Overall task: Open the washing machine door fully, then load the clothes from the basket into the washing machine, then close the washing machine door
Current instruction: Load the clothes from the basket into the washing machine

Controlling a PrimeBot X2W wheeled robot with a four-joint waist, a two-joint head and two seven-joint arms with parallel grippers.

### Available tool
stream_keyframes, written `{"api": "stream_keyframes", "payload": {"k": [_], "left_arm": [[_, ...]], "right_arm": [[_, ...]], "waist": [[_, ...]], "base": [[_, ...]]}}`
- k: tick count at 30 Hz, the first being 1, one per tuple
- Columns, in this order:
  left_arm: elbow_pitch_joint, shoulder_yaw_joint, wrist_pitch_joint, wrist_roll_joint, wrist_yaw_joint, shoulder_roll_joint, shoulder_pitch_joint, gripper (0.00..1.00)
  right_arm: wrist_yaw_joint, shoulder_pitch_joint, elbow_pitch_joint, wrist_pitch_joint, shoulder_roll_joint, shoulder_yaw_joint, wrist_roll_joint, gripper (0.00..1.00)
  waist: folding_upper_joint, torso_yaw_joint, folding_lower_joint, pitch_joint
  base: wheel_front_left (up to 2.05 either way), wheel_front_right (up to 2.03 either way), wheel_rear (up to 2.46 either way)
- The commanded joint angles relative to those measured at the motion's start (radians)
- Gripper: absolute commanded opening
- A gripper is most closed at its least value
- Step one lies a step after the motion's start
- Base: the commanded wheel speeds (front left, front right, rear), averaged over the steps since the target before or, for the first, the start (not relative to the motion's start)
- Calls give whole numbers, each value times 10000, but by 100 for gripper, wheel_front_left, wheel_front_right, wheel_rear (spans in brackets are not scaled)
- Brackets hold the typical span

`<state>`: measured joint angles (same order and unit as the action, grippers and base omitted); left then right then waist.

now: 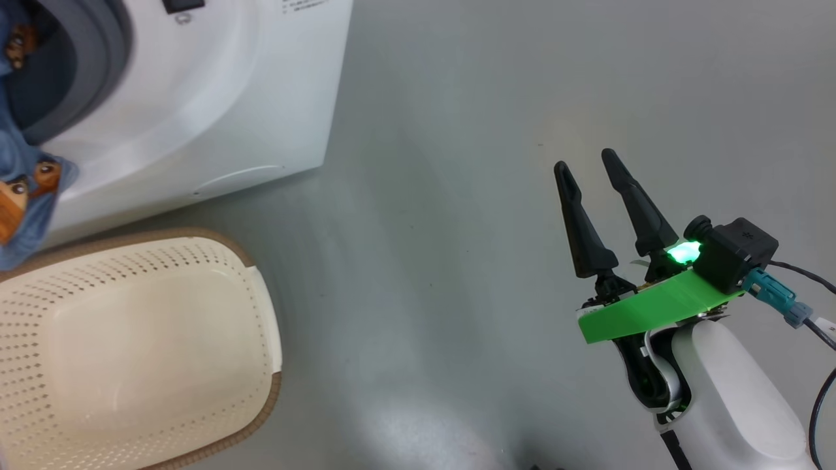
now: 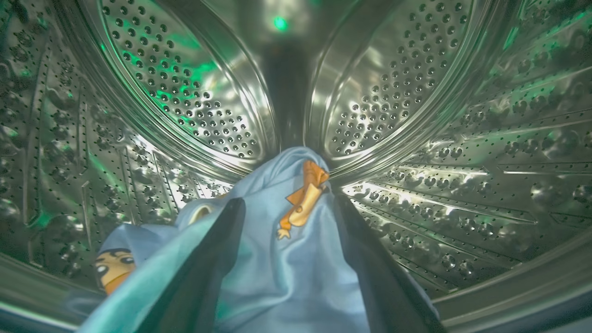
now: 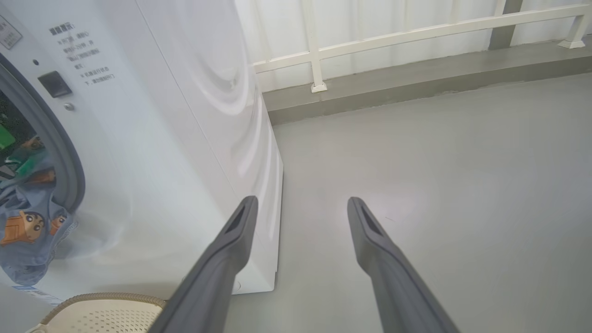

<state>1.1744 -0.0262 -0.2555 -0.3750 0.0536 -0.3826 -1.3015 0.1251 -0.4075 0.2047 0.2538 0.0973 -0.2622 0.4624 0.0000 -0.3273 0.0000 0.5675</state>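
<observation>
Two tools, one washing machine, one basket, one lot of clothes.

Entry 1, left tool [image 2: 289, 203]: inside the perforated steel drum [image 2: 185, 92], fingers [image 2: 208, 259] standing apart. The clothes [image 2: 286, 277], light blue with orange-brown figures, lie between and over the fingers and reach past their tips toward the drum's back wall. It is hard to tell whether the cloth clings to either finger.

Entry 2, right tool [image 1: 586, 160]: fingers spread wide, over bare grey floor [image 1: 457, 196], well apart from every item.

Entry 3, washing machine [image 1: 215, 98]: well to the right tool's left, its round opening uncovered.

Entry 4, clothes, outer part [image 1: 26, 196]: hanging over the opening's lower lip, far left of the right tool.

Entry 5, basket [image 1: 196, 234]: on the floor just in front of the machine, beneath the hanging cloth, left of the right tool.
</observation>
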Motion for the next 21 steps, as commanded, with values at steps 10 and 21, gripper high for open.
{"api": "stream_keyframes", "payload": {"k": [10, 21], "left_arm": [[-235, 103, -62, 18, 371, 182, 1125, 100], [-1313, 399, -62, -72, 640, 831, 3246, 100]], "right_arm": [[56, 11, 23, 80, 303, -181, 8, 100], [56, 388, 357, 80, 588, -208, 256, 100]], "waist": [[0, 742, 0, -1229], [0, 1492, 0, -2840]], "base": [[0, 0, 0], [0, 0, 0]]}}
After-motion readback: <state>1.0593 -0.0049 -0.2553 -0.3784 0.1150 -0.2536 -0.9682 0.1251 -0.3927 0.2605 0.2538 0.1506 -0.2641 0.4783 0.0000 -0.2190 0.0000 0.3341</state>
